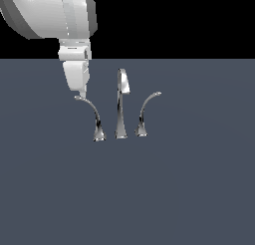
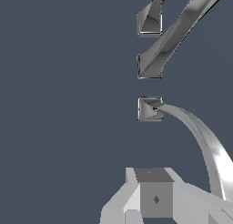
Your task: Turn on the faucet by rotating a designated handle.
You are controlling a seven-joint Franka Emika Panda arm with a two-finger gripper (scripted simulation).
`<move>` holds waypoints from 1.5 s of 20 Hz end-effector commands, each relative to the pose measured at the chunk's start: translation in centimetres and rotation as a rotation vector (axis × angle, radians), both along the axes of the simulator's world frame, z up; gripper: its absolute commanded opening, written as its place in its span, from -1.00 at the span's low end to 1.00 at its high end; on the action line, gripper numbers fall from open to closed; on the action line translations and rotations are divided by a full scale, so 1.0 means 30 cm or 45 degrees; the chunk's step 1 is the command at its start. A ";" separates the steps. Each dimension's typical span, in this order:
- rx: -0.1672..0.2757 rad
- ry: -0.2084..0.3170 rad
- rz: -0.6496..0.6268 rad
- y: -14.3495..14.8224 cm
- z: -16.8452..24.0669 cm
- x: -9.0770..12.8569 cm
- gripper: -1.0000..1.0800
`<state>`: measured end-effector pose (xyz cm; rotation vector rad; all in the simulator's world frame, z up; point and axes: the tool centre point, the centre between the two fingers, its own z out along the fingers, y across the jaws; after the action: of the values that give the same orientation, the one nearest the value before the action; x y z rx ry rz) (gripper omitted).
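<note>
Exterior view: faucet (image 1: 121, 107) stands mid-floor, 3 shiny chrome pieces. Handle (image 1: 92, 115), the view's left lever, arcs from its flared base to a thin tip just under the gripper (image 1: 81, 93), whose finger spacing I cannot tell.

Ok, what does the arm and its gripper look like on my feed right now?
The arm is a bulky, rounded casing in glossy white with grey shading, narrowing to a blocky white wrist piece. The gripper is plain pale grey-white and tapers downward; in the wrist view its body looks boxy, with a darker grey square panel carrying a small diamond mark. No cables or lettering are visible.
</note>
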<state>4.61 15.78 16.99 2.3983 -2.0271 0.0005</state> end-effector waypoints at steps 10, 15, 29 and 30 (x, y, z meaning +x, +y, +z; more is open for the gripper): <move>0.002 -0.001 0.004 0.008 0.004 -0.032 -1.00; 0.002 -0.001 0.004 0.020 0.004 -0.086 -1.00; 0.004 -0.009 -0.006 -0.008 0.004 -0.177 -1.00; 0.003 -0.009 -0.006 -0.011 0.004 -0.187 -1.00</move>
<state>-0.17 16.04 17.16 2.4114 -2.0398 0.0115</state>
